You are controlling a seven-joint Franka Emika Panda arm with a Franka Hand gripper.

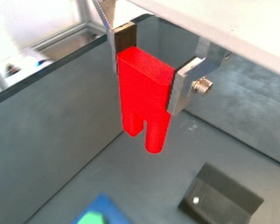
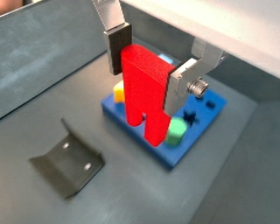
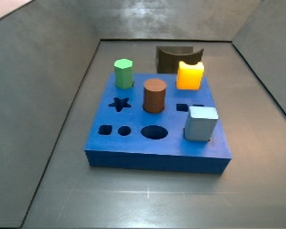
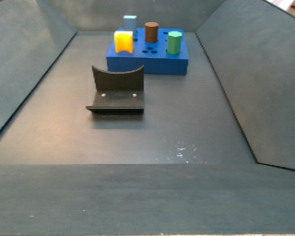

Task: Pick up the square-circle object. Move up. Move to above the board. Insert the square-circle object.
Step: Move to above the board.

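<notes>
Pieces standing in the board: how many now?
4: green hexagonal prism and yellow piece at the far edge, brown cylinder mid-board, pale blue cube near a front corner. The gripper holds the square-circle object aloft, outside both side views.

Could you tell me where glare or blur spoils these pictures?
Glare whitens the back wall in a side view, above the board; in both wrist views the corner above the hand is blown out; the square-circle object it holds stays sharp.

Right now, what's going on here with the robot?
The arm's tool is shut on the square-circle object, holding it up in the air with its legs pointing down. In a wrist view the board lies below it. The red piece is not yet inserted, and neither side view shows it.
</notes>
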